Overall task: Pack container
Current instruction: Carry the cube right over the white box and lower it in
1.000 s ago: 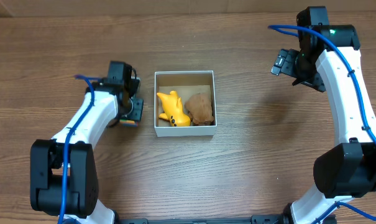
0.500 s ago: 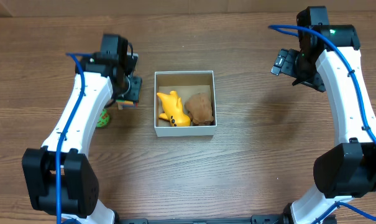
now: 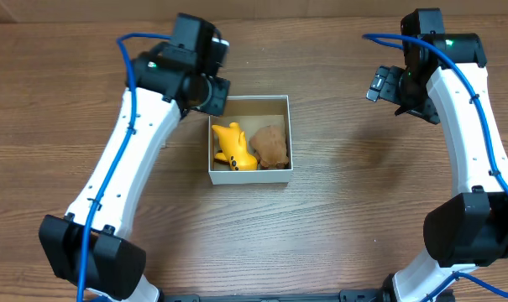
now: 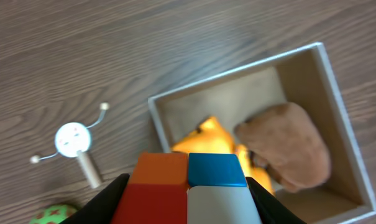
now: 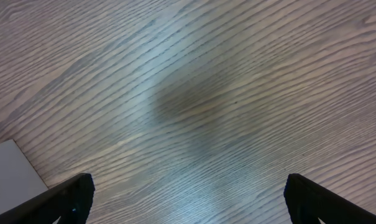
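Container sits on brown wood-grain table.

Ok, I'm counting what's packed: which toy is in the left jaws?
The orange, blue, red and white block, held near the container. The yellow toy and brown toy lie inside it instead.

White shells, black joints on left arm and right arm; blue cable along each; right gripper black-fingered, 1 green light.
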Controlling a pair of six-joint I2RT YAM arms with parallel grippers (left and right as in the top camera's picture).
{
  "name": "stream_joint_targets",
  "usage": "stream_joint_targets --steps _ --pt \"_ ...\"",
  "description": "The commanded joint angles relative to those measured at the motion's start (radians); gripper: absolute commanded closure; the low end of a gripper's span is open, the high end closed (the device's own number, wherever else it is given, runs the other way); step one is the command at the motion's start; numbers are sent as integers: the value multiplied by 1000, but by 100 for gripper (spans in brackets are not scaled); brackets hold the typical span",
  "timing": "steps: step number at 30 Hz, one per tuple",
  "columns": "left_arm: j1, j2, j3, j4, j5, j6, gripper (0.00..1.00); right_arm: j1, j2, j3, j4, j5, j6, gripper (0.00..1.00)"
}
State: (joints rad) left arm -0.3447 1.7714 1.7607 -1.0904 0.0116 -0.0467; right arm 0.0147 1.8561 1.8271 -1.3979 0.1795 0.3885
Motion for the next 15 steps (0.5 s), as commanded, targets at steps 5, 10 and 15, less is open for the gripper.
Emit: stream_joint_targets --steps 5,10,15 --pt "-69 7 24 71 14 -47 62 2 -27 20 5 0 2 0" --pt "-107 24 23 139 14 -83 62 2 -27 20 5 0 2 0" --pt "-130 109 23 172 16 -102 62 2 -27 20 5 0 2 0"
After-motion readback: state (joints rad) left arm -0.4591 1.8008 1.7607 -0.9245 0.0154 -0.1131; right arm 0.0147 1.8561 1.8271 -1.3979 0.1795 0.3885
